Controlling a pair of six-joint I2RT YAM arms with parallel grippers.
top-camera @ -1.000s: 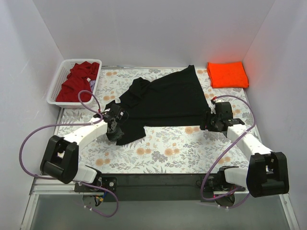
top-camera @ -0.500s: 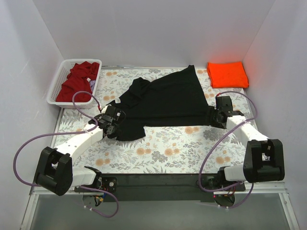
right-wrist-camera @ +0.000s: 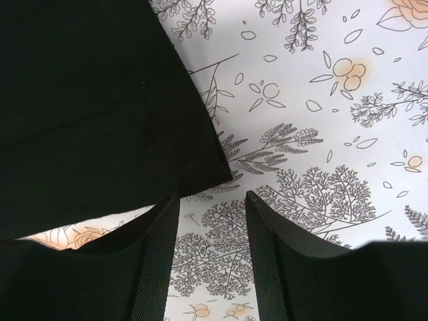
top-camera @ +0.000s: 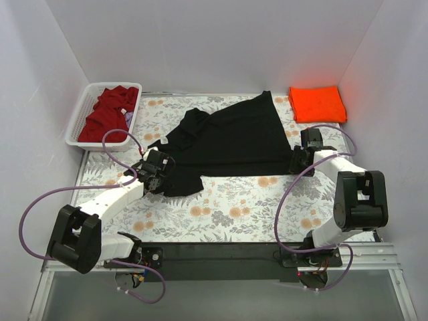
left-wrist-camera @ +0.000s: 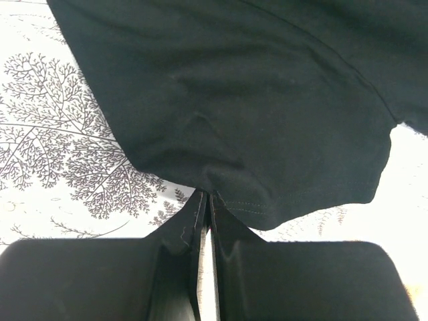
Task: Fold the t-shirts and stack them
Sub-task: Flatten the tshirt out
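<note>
- Tabletop (top-camera: pixel 227 214), floral-printed, white walls (top-camera: pixel 200 40) around, carries a black cloth t-shirt (top-camera: pixel 227 137).
- Left end effector (left-wrist-camera: pixel 206 195) pinches its hem; right end effector (right-wrist-camera: pixel 210 197) gapes beside its corner.

Plain white walls (top-camera: pixel 200 40) enclose a floral-patterned table (top-camera: pixel 234 207)

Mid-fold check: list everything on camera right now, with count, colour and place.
black t-shirt: 1, black, spread across mid-table, bunched at its left
orange t-shirt: 1, bright orange, folded, far right corner
dark red t-shirt: 1, dark red, crumpled in the basket
basket: 1, white slatted plastic, far left corner
table cover: 1, white floral print
left gripper: 1, black, shut on the black shirt's near-left hem
right gripper: 1, black, open beside its near-right corner
</note>
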